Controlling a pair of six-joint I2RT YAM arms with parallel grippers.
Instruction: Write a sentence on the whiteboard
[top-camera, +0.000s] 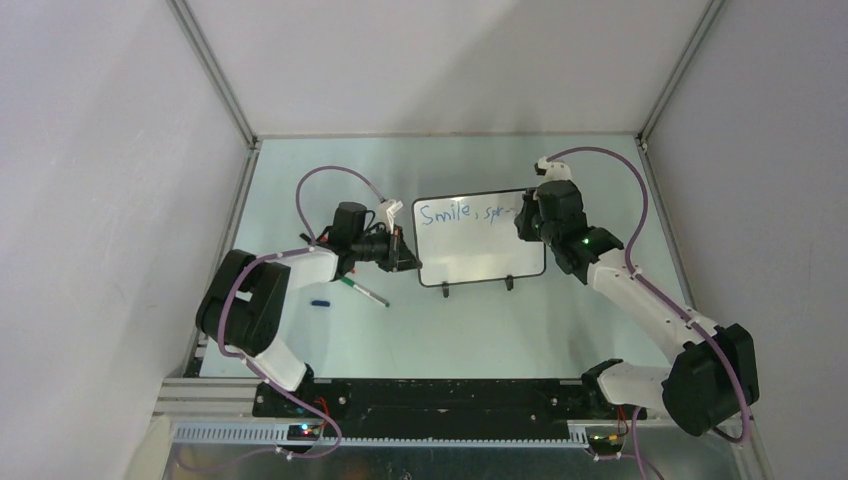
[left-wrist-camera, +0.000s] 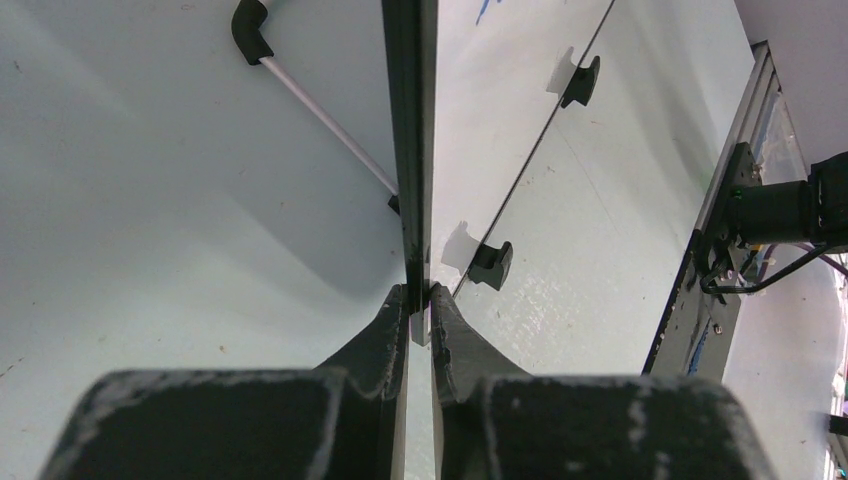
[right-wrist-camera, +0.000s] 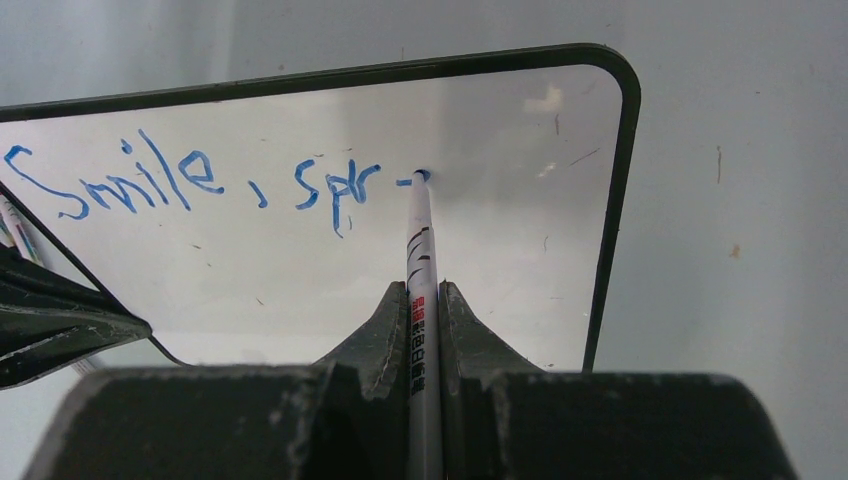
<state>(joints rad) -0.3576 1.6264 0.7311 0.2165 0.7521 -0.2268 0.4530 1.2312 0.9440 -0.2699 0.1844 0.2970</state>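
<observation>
The right gripper pinches a marker, its tip touching the whiteboard just right of the sentence (reading "Smile, spr"). The left gripper clamps the whiteboard's left edge; it stands upright mid-table.

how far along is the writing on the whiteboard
Done: blue text reading "Smile, spr" along the top of the whiteboard. In hand: the right gripper is shut on a marker, tip on the board just past the "r"; the left gripper clamps the board's left edge. Left: the rest of that word; the board's lower half is blank.
</observation>
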